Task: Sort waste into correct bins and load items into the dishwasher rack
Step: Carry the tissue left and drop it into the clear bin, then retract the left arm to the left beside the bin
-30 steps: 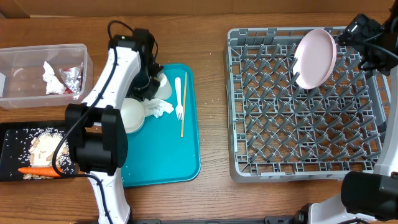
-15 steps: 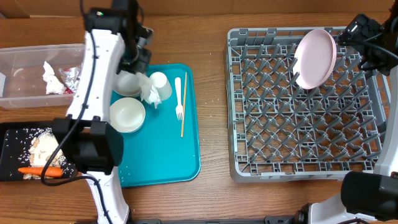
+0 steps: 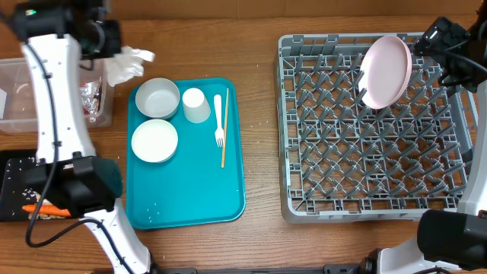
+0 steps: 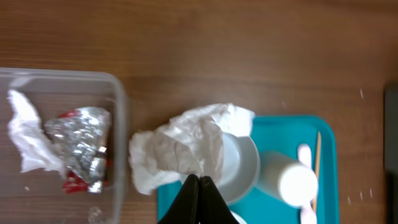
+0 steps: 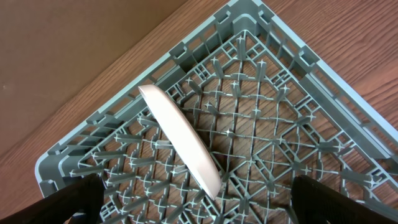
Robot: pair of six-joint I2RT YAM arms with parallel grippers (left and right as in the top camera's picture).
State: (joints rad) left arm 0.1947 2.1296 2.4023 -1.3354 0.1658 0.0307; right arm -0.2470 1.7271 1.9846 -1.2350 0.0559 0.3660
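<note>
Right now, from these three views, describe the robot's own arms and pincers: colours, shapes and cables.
The left arm has smooth white links joined by bulky rounded black joint housings, with a thin black cable running along it. The left pincer has two slim black fingers tapering to points. The right arm shows mostly black parts and looping black cables. The right pincer has broad matte black fingers.

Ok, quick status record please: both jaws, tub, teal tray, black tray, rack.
left jaws: shut on napkin, beside the tub
right jaws: open, empty, above rack
tub: second napkin, foil wrapper
teal tray: two bowls, cup, fork, stick
rack: pink plate, standing on edge
black tray: carrot visible, mostly hidden by arm
</note>
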